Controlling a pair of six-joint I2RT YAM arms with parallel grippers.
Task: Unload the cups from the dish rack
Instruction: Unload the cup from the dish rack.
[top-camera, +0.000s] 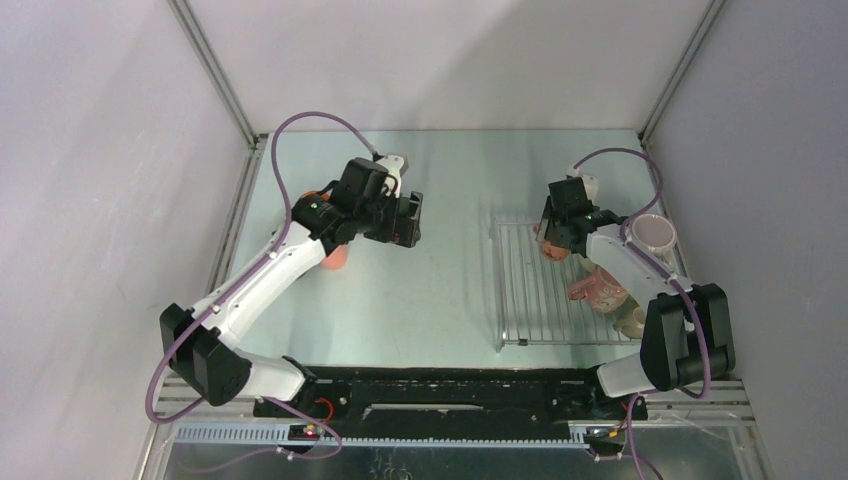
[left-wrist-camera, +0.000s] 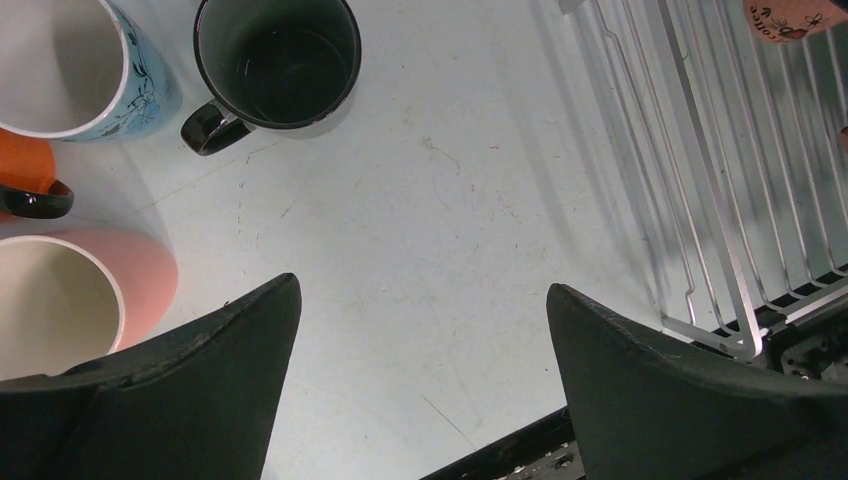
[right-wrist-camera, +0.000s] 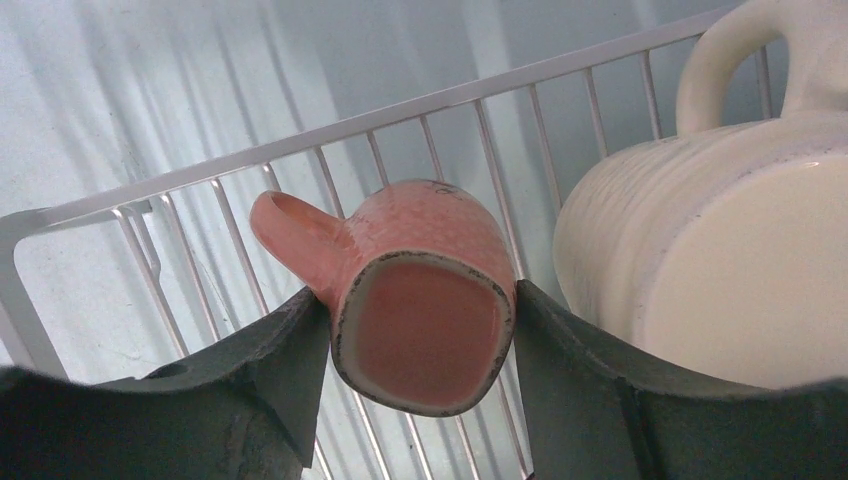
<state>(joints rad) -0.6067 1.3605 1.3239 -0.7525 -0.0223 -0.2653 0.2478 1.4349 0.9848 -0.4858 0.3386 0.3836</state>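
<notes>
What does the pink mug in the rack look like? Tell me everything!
The pink mug looks like salmon glazed ceramic, with a dimpled skin and a loop handle on one side. Its base, ringed by a dark speckled edge, faces the wrist camera; its mouth is hidden. It sits on the dish rack bars beside a cream mug, and the right end effector touches both its sides.

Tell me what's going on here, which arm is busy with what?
The right claw is closed on the sides of a pink mug lying on its side at the dish rack's far corner, beside a cream mug. Whether the pink mug is clear of the bars is unclear. The left claw hangs open and empty over the table, near a black mug, a blue-patterned mug and others set down there.
</notes>
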